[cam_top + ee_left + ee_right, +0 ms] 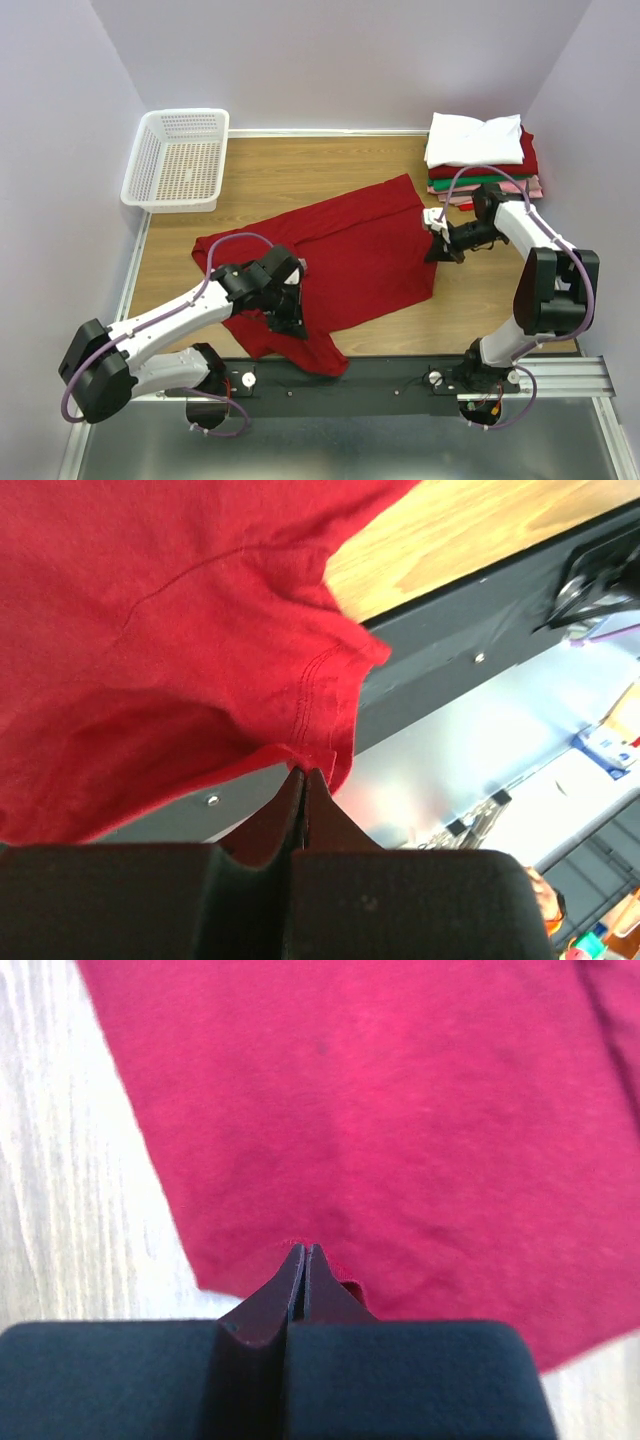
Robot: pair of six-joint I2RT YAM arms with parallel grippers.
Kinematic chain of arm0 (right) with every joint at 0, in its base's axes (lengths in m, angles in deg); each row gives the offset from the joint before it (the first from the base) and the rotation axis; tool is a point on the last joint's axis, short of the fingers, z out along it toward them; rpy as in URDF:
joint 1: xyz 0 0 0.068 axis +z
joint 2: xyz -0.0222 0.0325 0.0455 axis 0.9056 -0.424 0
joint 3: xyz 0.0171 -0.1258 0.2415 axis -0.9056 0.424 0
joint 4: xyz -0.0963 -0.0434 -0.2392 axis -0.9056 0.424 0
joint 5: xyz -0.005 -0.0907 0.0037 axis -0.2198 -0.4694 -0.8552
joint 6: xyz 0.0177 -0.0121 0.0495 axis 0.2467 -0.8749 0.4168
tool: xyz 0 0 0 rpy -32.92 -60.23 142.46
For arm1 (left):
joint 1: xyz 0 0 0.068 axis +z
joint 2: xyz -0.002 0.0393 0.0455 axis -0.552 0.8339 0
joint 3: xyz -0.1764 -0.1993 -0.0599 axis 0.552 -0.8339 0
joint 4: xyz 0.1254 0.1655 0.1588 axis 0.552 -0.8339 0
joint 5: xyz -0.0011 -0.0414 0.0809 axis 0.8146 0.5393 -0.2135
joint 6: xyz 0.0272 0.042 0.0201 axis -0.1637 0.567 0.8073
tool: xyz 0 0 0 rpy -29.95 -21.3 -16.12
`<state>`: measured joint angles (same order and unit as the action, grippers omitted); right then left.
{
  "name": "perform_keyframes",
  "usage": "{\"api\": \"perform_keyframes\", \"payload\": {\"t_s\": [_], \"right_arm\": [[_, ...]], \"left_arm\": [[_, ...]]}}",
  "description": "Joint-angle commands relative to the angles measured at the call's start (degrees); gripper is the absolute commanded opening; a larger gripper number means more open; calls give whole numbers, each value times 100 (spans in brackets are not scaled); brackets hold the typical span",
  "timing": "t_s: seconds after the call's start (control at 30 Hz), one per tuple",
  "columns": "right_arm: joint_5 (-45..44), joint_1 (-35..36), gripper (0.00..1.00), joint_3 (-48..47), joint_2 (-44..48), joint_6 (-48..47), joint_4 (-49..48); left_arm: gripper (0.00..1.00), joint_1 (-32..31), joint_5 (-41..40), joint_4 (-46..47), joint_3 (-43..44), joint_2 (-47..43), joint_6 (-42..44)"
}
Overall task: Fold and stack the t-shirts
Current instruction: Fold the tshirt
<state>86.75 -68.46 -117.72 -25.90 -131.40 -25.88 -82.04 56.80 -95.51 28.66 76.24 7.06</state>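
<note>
A large dark red t-shirt [350, 250] lies spread and rumpled across the wooden table [300, 165]. My left gripper [290, 318] is at its near left part, shut on a stitched hem of the cloth [318, 705], and the fabric bunches at the fingertips [303, 772]. My right gripper [438, 250] is at the shirt's right edge, its jaws pressed together on the cloth border [303, 1248], with the red fabric [400, 1110] stretching away beyond. Folded t-shirts are stacked at the back right [482, 160], white on top [475, 138], with dark red, green and pink layers beneath.
A white plastic mesh basket [176, 160] stands at the back left corner. A black rail [400, 380] with both arm bases runs along the table's near edge, and the shirt's near corner hangs over it. Walls close in the left, back and right sides.
</note>
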Motion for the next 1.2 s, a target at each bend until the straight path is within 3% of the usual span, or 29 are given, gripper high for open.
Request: {"api": "perform_keyframes", "payload": {"t_s": [0.0,0.37,0.73,1.17], "right_arm": [[114,-163,1,-369,152,274,-5],[184,-348,1,-721,-67,792,-268],[69,-348,0,-748,-173,1970,-1446],[52,-348,0,-721,-243,2866,-2123]], "left_arm": [[0,194,-257,-304,192,-220,28],[0,1292,-793,-902,578,-484,424],[0,2347,-1435,-1280,1158,-537,933],[0,2735,-1768,-1298,1571,-660,1188]]}}
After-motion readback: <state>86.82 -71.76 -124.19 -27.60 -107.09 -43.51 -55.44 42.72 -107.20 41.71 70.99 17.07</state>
